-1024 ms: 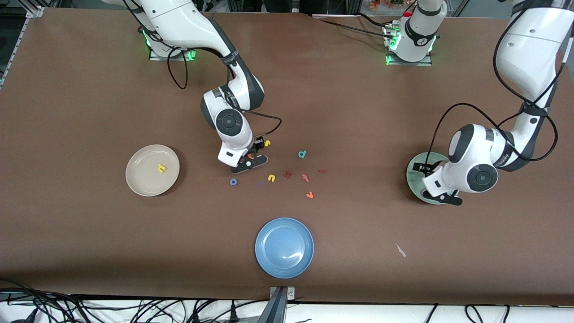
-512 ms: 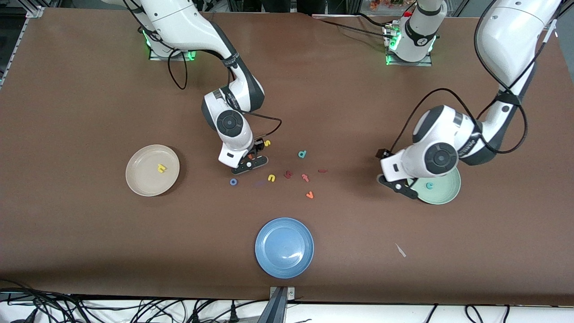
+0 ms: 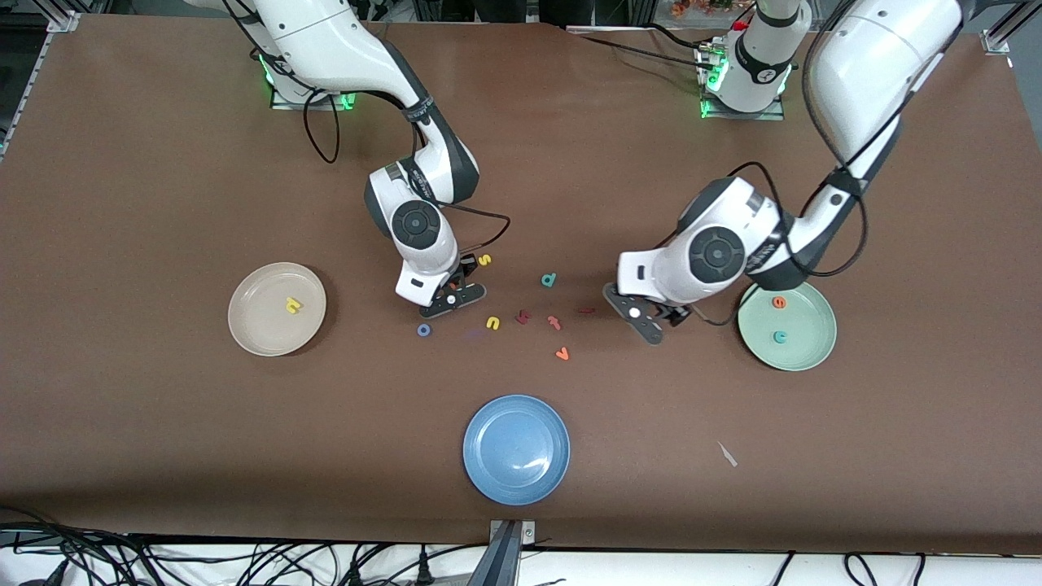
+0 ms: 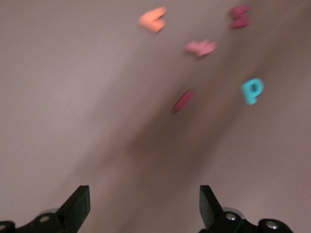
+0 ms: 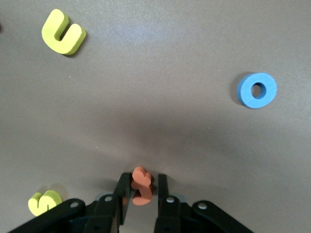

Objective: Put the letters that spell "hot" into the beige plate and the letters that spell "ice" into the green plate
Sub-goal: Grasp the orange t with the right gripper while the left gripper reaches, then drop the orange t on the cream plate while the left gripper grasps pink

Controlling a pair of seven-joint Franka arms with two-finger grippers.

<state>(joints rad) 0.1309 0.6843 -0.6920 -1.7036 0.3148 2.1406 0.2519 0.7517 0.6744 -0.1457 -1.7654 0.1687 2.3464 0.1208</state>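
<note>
- I'm swinging the left arm off the green plate (image 3: 806, 350) toward the loose letters mid-table; a second ago it was hanging over that plate.
- Green plate is now showing the orange "e" (image 3: 779, 302) and teal "c" (image 3: 780, 336), so "ice" is only lacking the bar.
- Left gripper (image 3: 643, 319) is hovering just beside the dark red "i" (image 3: 585, 309), fingers (image 4: 80, 206) wide apart, empty; I judge that letter is next.
- Right gripper (image 5: 142, 194) is sitting low at the table, and its fingers have just been closing; they're now nearly closed around the orange "t" (image 5: 141, 186).
- Beige plate (image 3: 252, 325) is holding the yellow "h" (image 3: 293, 305); blue "o" (image 3: 423, 330) is lying on the table near the right gripper.
</note>
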